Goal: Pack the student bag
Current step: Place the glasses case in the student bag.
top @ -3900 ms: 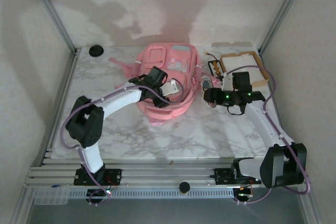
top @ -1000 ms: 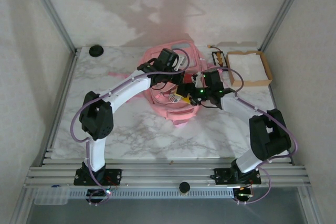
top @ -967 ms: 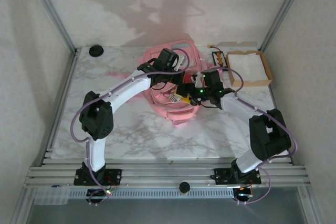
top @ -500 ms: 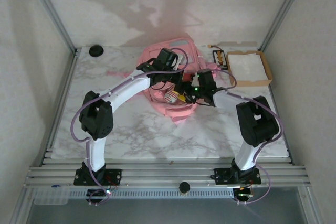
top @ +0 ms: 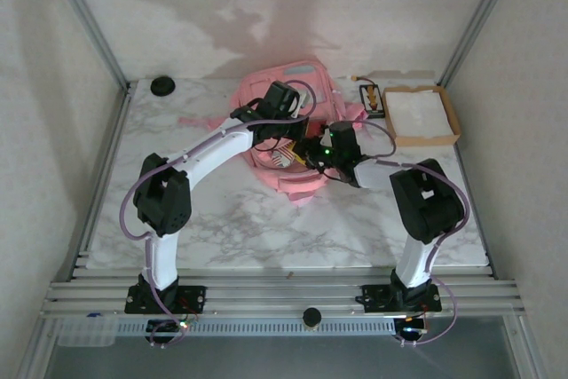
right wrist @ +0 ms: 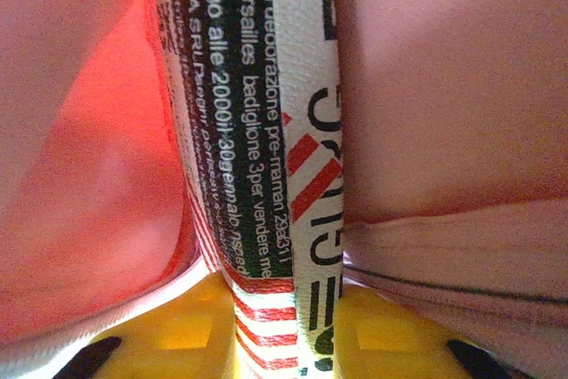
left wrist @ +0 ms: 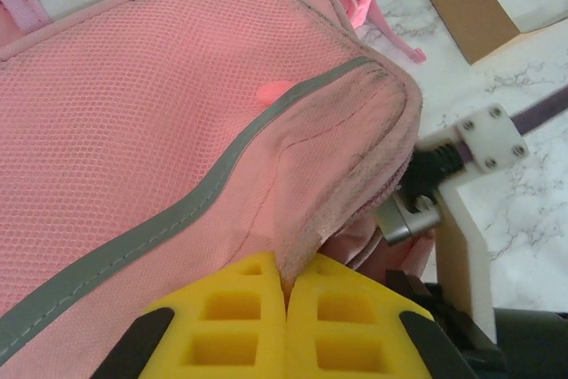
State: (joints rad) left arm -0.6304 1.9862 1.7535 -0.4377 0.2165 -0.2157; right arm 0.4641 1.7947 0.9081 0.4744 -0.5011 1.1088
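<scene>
bag (left wrist: 177,130) soft, floppy; I judge its edge the best hold | left gripper (left wrist: 286,295) pinches that edge | right gripper (right wrist: 284,308) clamps packet (right wrist: 257,130)

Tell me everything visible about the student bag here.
The student bag is a soft pink fabric backpack lying at the far middle of the marble table, beside a cardboard box. Its mesh panel carries a grey stripe. The left gripper pinches a rim fold between yellow pads; the right gripper holds a printed packet inside, pink fabric on both sides.
</scene>
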